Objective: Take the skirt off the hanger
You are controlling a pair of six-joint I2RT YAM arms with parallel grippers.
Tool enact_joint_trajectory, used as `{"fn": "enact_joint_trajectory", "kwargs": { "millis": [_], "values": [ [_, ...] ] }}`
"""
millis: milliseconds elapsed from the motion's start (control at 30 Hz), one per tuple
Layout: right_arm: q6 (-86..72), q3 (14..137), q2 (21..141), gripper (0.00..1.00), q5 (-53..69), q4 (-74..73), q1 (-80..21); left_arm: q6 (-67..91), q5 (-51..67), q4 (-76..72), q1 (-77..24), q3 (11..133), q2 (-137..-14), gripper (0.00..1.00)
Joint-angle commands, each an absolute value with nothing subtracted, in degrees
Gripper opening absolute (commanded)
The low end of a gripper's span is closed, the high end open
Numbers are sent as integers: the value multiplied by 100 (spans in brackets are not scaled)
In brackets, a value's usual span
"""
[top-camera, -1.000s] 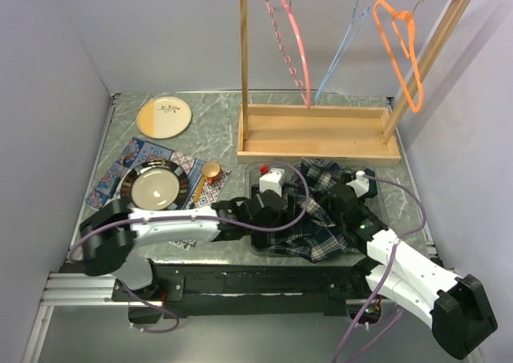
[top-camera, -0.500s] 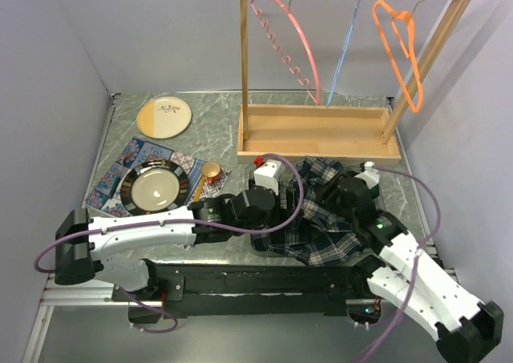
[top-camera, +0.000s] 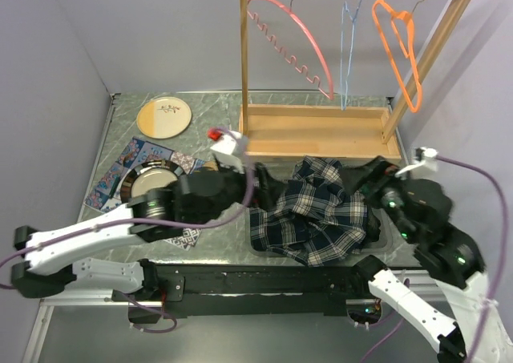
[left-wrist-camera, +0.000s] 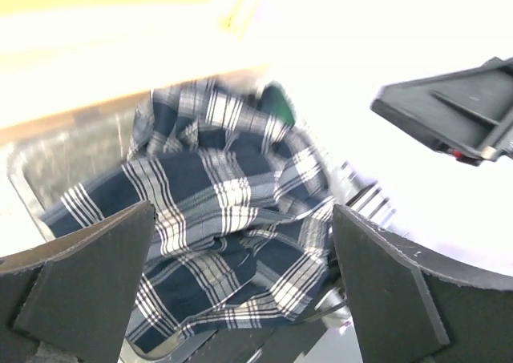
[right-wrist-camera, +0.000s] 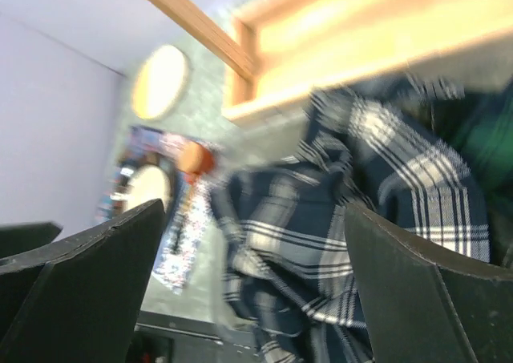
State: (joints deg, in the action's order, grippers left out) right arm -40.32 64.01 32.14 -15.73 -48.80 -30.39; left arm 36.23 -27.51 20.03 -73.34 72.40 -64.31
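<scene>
- Top external view, item one: plaid skirt (top-camera: 313,211), crumpled in a heap, lying in a shallow tray (left-wrist-camera: 56,159) on the table just in front of the wooden rack (top-camera: 321,132). One edge spills over the tray's near rim.
- Hangers: pink hanger (top-camera: 292,42), blue hanger (top-camera: 349,54) and orange hanger (top-camera: 401,50), all on the rack's top rail and all bare. No cloth touches any of them. By that, the skirt is off and the task looks all but finished.
- Left claw (left-wrist-camera: 242,211): fingers spread wide, nothing between them, hovering above the skirt's left side and clear of the fabric.
- Right claw (right-wrist-camera: 255,209): likewise spread wide and empty, above the skirt's right side. The wrist picture is blurred, so fine contact cannot be read.
- Step in hand, as judged: letting go and pulling both arms clear of the garment.
- Care for that step: keep both claws spread until well above the heap, so that no fold is pinched and dragged out of the tray.
- Rise straight up before swinging sideways. A low sideways sweep could hook the loose plaid edge at the tray's near rim.
- Left arm: retreat away from the cream plate (top-camera: 164,116) and the dark plate (top-camera: 152,188), both near its elbow path.
- Right arm: stay below and in front of the rack's base and off the orange hanger.
- Check wanted: no thread or hem caught on either fingertip. The pictures cannot settle this.
</scene>
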Motion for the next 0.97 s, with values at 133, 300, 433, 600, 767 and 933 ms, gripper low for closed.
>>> {"fn": "enact_joint_trajectory", "kwargs": {
  "millis": [133, 300, 433, 600, 767, 933],
  "values": [
    [-3340, 7620, 2997, 100, -625, -5257, -3059, 3121, -3015, 1583, -7365, 6953, -4906, 97],
    [-3507, 7576, 2593, 100, -510, -4932, -3059, 2962, -3120, 1467, -7356, 6776, -4316, 97],
    [-3665, 7576, 2505, 100, -431, -4860, -3059, 2927, -3260, 1643, -7356, 6794, -4122, 97],
    [-3718, 7620, 2531, 100, -527, -4896, -3059, 2900, -3349, 1609, -7356, 6706, -3955, 97],
    [-3718, 7655, 2479, 100, -668, -4843, -3067, 2900, -3270, 1599, -7357, 6723, -3981, 97],
    [-3779, 7681, 2478, 100, -694, -4860, -3059, 2927, -3164, 1556, -7356, 6706, -4017, 97]
  ]
}}
